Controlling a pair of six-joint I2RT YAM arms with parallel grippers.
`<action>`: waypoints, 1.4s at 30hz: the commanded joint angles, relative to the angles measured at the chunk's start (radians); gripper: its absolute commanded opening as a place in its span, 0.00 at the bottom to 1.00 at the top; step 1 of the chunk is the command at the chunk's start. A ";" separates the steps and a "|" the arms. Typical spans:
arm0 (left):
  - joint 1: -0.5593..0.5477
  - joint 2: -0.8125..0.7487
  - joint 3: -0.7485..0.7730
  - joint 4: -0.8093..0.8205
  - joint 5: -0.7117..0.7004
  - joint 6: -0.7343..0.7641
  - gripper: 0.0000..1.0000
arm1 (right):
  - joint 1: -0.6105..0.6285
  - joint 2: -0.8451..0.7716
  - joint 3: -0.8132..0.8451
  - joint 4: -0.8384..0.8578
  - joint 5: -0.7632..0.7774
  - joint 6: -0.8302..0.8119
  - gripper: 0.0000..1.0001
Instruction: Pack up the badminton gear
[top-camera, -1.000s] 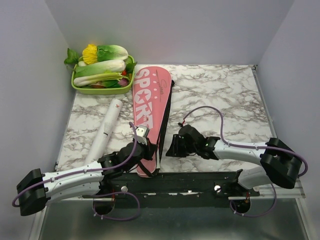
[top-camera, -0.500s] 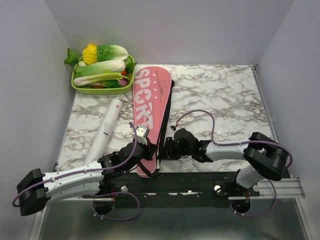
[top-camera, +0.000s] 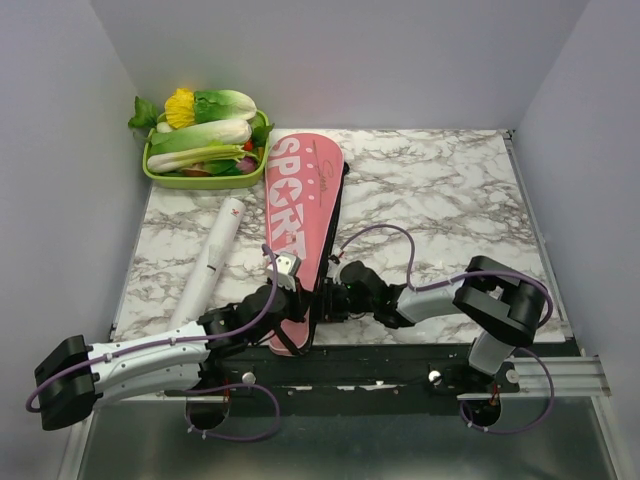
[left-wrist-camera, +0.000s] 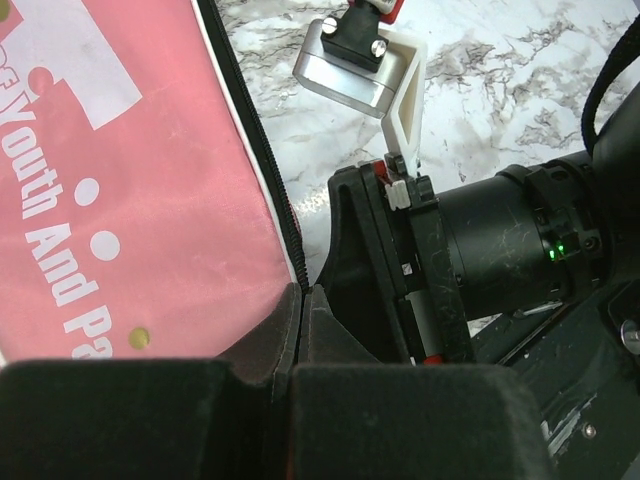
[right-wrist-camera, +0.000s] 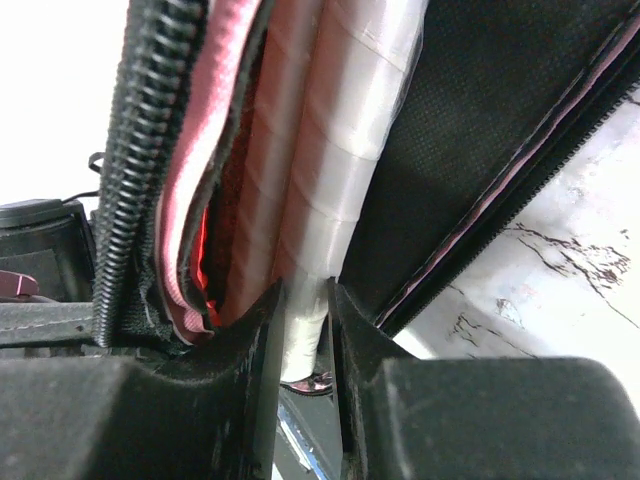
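Note:
The pink cover (top-camera: 300, 215) with white "SPORT" lettering lies lengthwise at mid-table. My left gripper (top-camera: 289, 302) is shut on its zipped edge at the near end, its tips (left-wrist-camera: 303, 297) pinched beside the black zipper and pink fabric (left-wrist-camera: 130, 200). My right gripper (top-camera: 322, 298) is pushed into the cover's open right side. There its jaws (right-wrist-camera: 305, 300) have closed in on a white-wrapped racket handle (right-wrist-camera: 340, 150), which lies between the raised pink flap (right-wrist-camera: 215, 150) and the black lining (right-wrist-camera: 480, 120). A long white tube (top-camera: 210, 262) lies left of the cover. No shuttlecocks show.
A green tray (top-camera: 152, 172) of leafy vegetables stands at the back left corner. The right arm's body (left-wrist-camera: 500, 240) sits close against my left gripper. A black rail (top-camera: 400, 360) runs along the table's near edge. Grey walls close in three sides.
The right arm has swung left across the marble to the cover's open side, and its jaws have narrowed round the racket handle. The left gripper has kept its hold and place.

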 joint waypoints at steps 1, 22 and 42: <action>-0.007 -0.005 0.012 0.082 0.054 -0.026 0.00 | 0.025 0.025 0.024 0.111 -0.054 0.014 0.31; 0.089 -0.010 0.276 -0.924 -0.457 -0.564 0.59 | 0.025 -0.021 0.021 -0.075 0.065 -0.050 0.31; 0.321 0.228 0.130 -0.633 -0.087 -0.428 0.07 | 0.025 0.002 0.036 -0.039 0.039 -0.061 0.31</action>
